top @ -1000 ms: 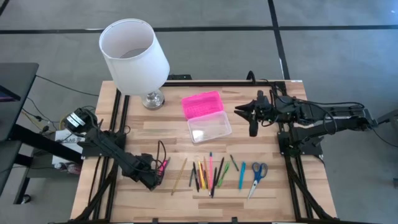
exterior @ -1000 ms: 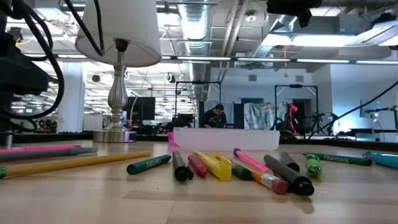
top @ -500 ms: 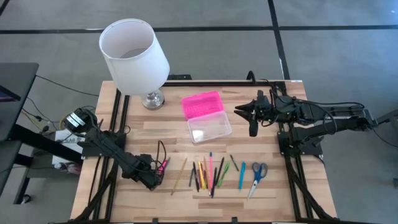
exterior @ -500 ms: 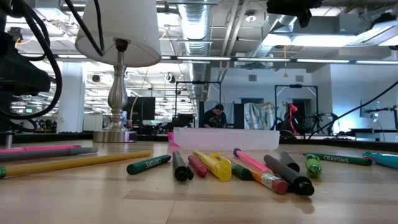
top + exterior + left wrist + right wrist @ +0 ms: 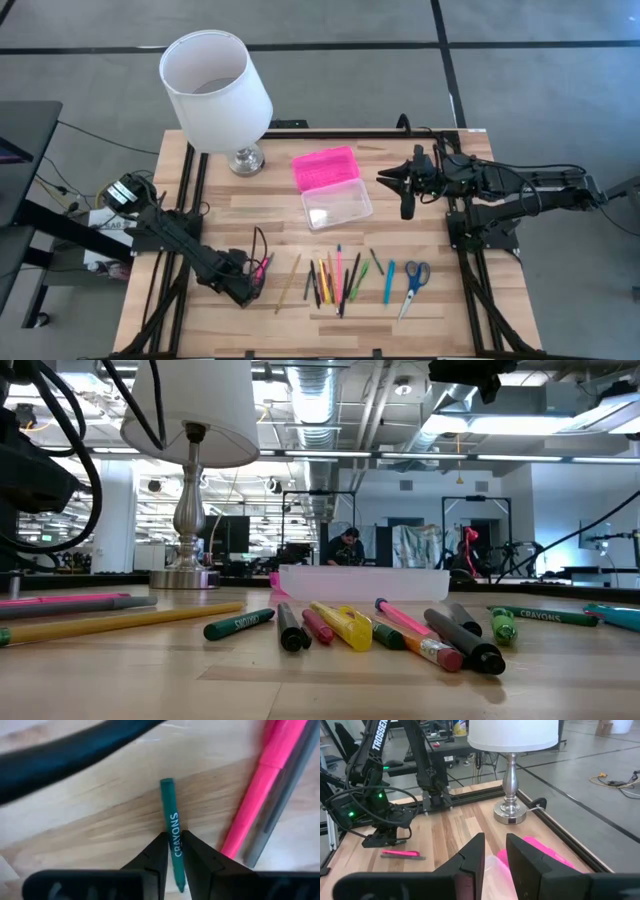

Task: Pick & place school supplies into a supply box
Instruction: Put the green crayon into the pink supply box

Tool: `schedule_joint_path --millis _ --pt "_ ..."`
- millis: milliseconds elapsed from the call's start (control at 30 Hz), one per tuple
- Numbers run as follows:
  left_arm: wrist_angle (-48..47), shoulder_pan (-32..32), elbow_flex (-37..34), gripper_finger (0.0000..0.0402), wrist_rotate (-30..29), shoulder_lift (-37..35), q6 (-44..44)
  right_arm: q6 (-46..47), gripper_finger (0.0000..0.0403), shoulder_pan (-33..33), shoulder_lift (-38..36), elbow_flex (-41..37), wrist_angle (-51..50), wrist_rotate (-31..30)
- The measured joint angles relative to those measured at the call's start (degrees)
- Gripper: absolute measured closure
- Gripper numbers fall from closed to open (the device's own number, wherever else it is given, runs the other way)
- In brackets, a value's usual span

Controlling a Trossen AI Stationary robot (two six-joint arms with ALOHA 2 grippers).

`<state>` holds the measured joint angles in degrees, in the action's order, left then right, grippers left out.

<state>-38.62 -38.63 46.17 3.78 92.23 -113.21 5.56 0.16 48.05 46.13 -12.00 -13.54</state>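
Since a second ago the left gripper (image 5: 172, 854) has closed its jaws from partly open onto a green crayon (image 5: 171, 827) at about 8 o'clock on the table (image 5: 440, 310); nothing else on the table has shifted. The crayon lies flat, pinched between the fingertips, with a pink marker (image 5: 260, 785) and a grey pen (image 5: 282, 795) just beside it. The box (image 5: 337, 208) sits open near the table's middle, its pink lid (image 5: 323, 166) folded back at 12 o'clock of the clear base; the base looks empty. The remaining pens and pencils (image 5: 338, 275) and the blue-handled scissors (image 5: 413, 282) lie in a row at 6 o'clock of the box. The right gripper (image 5: 407, 208) hovers at 3 o'clock of the box, jaws slightly parted, holding nothing. The crayon reads "CRAYONS"; the left arm (image 5: 385, 750) bears "TROSSEN". A white lamp (image 5: 214, 85) stands at 11 o'clock.
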Motion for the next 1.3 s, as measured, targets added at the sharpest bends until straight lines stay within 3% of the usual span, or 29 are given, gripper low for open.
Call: schedule_joint_path --millis 367,667,933,1100,1300 --pt "-3.42 3.62 -0.28 0.0371 -1.61 0.00 21.45 0.01 0.0328 0.00 0.00 0.00 0.03 0.00" --pt "-4.34 9.99 -1.51 0.0372 -1.63 -0.09 30.95 2.93 0.0328 0.15 0.00 0.00 0.03 0.00" --pt "-4.58 11.74 -1.77 0.0373 -2.14 -1.51 34.00 4.55 0.0328 0.20 0.00 0.00 0.03 0.00" --pt "-4.98 12.26 -2.15 0.0381 -10.30 -5.06 32.05 4.61 0.0328 0.20 0.00 0.00 0.05 0.00" --pt "-2.87 14.88 -1.35 0.0395 -14.69 -11.45 33.63 4.61 0.0328 0.20 0.00 0.00 0.25 0.00"
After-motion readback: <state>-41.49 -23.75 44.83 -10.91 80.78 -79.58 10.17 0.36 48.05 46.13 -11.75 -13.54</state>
